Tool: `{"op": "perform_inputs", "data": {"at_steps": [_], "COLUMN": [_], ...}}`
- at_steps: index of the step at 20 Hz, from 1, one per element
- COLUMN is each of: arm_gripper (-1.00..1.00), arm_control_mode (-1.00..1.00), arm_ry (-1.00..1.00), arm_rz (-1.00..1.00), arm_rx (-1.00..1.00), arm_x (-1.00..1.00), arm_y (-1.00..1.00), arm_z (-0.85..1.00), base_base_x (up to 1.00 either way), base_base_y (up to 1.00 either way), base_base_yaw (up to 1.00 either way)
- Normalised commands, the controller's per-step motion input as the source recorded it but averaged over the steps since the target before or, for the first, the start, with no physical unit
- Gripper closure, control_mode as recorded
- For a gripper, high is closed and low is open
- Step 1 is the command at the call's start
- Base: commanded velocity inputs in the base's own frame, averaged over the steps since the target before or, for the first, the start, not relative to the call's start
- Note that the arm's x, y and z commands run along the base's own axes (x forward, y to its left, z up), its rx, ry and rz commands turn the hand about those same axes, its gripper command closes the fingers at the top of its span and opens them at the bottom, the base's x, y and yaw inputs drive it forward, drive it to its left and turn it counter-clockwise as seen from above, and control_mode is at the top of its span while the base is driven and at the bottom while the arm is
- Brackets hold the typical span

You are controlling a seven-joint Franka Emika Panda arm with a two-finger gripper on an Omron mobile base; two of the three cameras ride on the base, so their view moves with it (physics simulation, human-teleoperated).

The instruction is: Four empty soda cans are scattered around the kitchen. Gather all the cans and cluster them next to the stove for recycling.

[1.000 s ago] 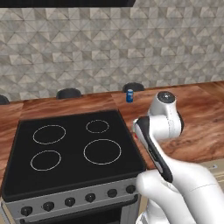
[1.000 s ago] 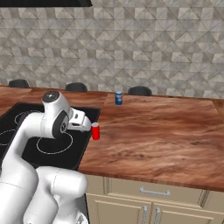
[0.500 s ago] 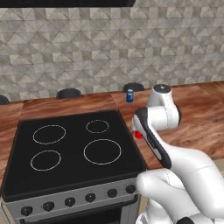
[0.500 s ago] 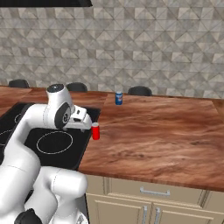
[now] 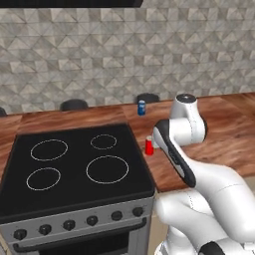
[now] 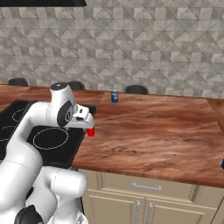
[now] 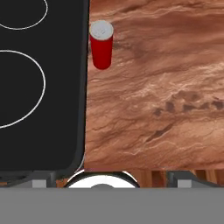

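A red soda can (image 5: pixel 149 145) (image 6: pixel 90 131) (image 7: pixel 101 44) stands upright on the wooden counter, right beside the stove's (image 5: pixel 74 164) (image 6: pixel 48 140) (image 7: pixel 39 87) right edge. A blue soda can (image 5: pixel 142 107) (image 6: pixel 114 96) stands farther back on the same counter, near its rear edge. My gripper (image 6: pixel 89 123) hangs just above and to the near side of the red can, apart from it. It is open, and its fingertips (image 7: pixel 177 178) stand wide apart with nothing between them.
The reddish-brown countertop (image 6: pixel 157 131) stretches right of the stove. Dark round stool tops (image 5: pixel 73 104) (image 6: pixel 136 89) show behind the counter's far edge. Beige cabinet doors (image 6: pixel 140 205) sit below the counter. My white arm (image 5: pixel 179 149) rises over the counter beside the stove.
My arm has drawn up and back, and the red can now shows uncovered beside the stove in the left base view. Both cans stand where they were. The jaws stay open.
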Motion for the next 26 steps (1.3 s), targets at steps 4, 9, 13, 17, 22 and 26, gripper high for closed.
{"op": "perform_inputs", "data": {"at_steps": [4, 9, 13, 17, 22, 26], "arm_gripper": [-1.00, -1.00, -1.00, -1.00, -1.00, -1.00], "arm_control_mode": [1.00, 1.00, 1.00, 1.00, 1.00, 1.00], "arm_ry": [0.00, 0.00, 0.00, 0.00, 0.00, 0.00], "arm_rz": [0.00, 0.00, 0.00, 0.00, 0.00, 0.00], "arm_rx": [0.00, 0.00, 0.00, 0.00, 0.00, 0.00], "arm_x": [0.00, 0.00, 0.00, 0.00, 0.00, 0.00], "arm_y": [0.00, 0.00, 0.00, 0.00, 0.00, 0.00], "arm_z": [0.00, 0.00, 0.00, 0.00, 0.00, 0.00], "base_base_x": [-0.25, -0.05, 0.00, 0.00, 0.00, 0.00], "base_base_y": [-0.69, -0.79, -0.83, -0.67, -0.57, -0.52], "base_base_yaw": [0.07, 0.01, 0.00, -0.04, -0.09, -0.11]}}
